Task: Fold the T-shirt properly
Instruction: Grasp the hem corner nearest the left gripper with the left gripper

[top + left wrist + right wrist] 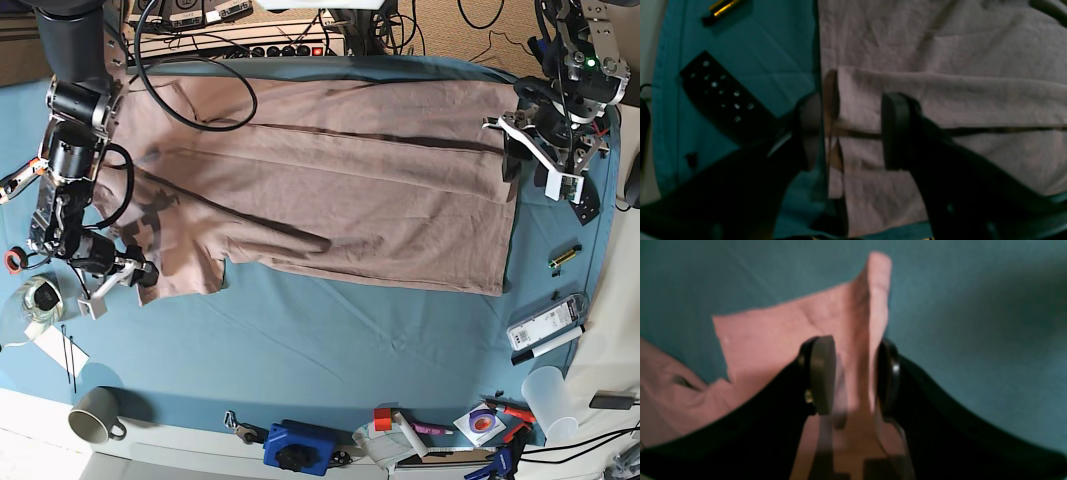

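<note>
The mauve-tan T-shirt (pixel 330 170) lies spread flat on the teal table cloth (pixel 330 340), with long folds running across it. My left gripper (pixel 853 131) hovers at the shirt's right edge (pixel 940 100) in the base view (pixel 520 160). It is open: one finger (pixel 810 130) is over the cloth by the edge, the other finger (pixel 897 130) is over a folded layer. My right gripper (pixel 855 376) is at the sleeve on the base view's lower left (pixel 145 272). It is part open around a raised ridge of sleeve fabric (pixel 870 306).
A black perforated plate (pixel 723 96) and a yellow marker (pixel 723 6) lie on the cloth beside the left gripper. A mug (pixel 95 415), a tape roll (pixel 35 300), a blue device (pixel 295 447), a plastic cup (pixel 555 395) and small tools line the front and side edges. Cables lie at the back.
</note>
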